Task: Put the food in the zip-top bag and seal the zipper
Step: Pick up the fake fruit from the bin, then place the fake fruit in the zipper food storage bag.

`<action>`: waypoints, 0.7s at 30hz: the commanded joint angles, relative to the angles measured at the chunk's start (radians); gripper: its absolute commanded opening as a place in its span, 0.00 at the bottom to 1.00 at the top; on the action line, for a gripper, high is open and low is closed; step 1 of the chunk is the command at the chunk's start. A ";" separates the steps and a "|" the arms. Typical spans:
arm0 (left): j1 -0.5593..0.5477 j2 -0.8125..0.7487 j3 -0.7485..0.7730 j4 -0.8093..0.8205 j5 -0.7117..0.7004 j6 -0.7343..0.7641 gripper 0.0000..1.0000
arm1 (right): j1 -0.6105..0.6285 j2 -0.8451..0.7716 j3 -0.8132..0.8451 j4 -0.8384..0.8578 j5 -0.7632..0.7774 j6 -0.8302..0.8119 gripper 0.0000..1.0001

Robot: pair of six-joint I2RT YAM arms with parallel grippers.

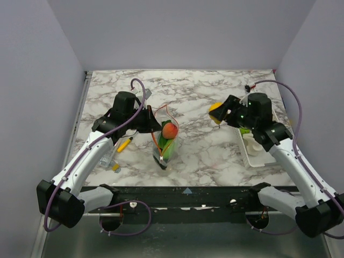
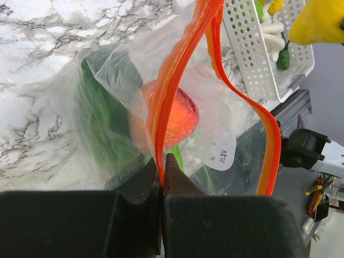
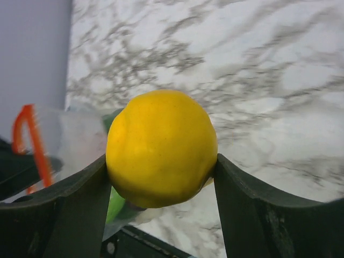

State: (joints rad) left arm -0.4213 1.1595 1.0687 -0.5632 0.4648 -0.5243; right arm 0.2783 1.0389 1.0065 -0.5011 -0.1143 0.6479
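Your left jaws are clamped on the zipper (image 2: 173,80), holding the zip-top bag (image 1: 166,151) open at frame centre. Your right jaws grip the yellow piece (image 3: 161,148) to its right. Release short of that narrow mouth and it could roll across the surface (image 1: 207,156).

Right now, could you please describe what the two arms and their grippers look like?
The left arm and right arm have white links with bulky black joints and wrist housings. A thin purple cable loops along each. The left gripper and right gripper have matte black fingers with tapering tips.
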 commanded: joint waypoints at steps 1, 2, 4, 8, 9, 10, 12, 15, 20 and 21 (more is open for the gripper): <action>-0.007 -0.006 0.001 0.005 -0.033 0.011 0.00 | 0.180 0.010 0.056 0.223 -0.066 0.076 0.05; -0.007 -0.006 0.000 0.004 -0.035 0.012 0.00 | 0.226 0.020 0.057 0.274 -0.077 0.097 0.05; -0.007 -0.004 0.001 0.003 -0.038 0.014 0.00 | 0.317 0.052 0.061 0.364 -0.106 0.131 0.05; -0.008 -0.001 0.002 0.002 -0.042 0.015 0.00 | 0.494 0.155 0.119 0.516 -0.122 0.163 0.05; -0.007 -0.001 0.002 0.002 -0.043 0.015 0.00 | 0.531 0.176 0.135 0.553 -0.122 0.166 0.05; -0.007 -0.001 0.002 0.000 -0.043 0.015 0.00 | 0.556 0.199 0.149 0.577 -0.121 0.170 0.06; -0.007 -0.003 0.004 -0.001 -0.040 0.015 0.00 | 0.587 0.240 0.156 0.628 -0.129 0.191 0.07; -0.007 -0.006 0.002 0.002 -0.039 0.017 0.00 | 0.604 0.276 0.153 0.646 -0.121 0.186 0.11; -0.007 -0.006 0.002 0.001 -0.035 0.015 0.00 | 0.608 0.255 0.136 0.629 -0.082 0.159 0.23; -0.007 -0.006 0.002 0.002 -0.031 0.014 0.00 | 0.610 0.249 0.139 0.622 -0.076 0.151 0.28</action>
State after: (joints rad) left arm -0.4213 1.1595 1.0687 -0.5709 0.4347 -0.5201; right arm 0.8783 1.3155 1.1301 0.0677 -0.2222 0.8185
